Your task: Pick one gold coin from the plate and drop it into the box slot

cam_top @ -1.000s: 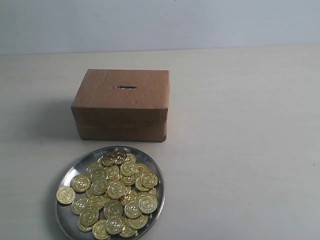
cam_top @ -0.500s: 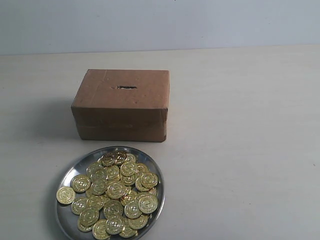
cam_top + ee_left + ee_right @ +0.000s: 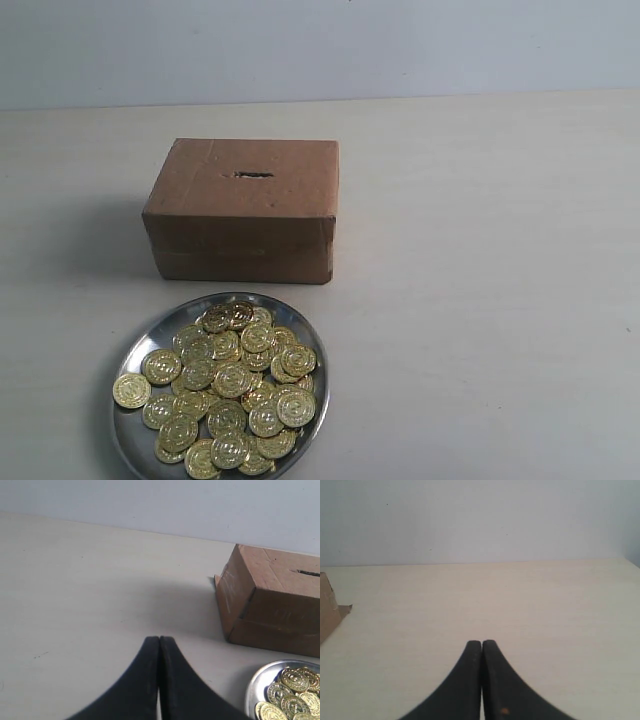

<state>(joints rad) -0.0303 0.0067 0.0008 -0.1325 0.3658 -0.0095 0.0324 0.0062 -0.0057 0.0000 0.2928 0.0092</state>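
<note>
coins [image 3: 225, 390]: heaped and overlapping in the plate [image 3: 148, 338], lower left of the exterior frame
box [image 3: 245, 205]: just behind the plate, centre-left, with the slot [image 3: 253, 175] in its top face
left claw [image 3: 159, 639]: pressed together, holding nothing, over bare table [image 3: 480, 300]
right claw [image 3: 481, 642]: also pressed together and empty, only a box corner in its view
handling: my guess is they're light, thin, stiff and pretty slick, so flat ones will be fiddly to lift
grip: I'd go for the edge coin [image 3: 131, 390] at the pile's left and pinch across its rim
</note>
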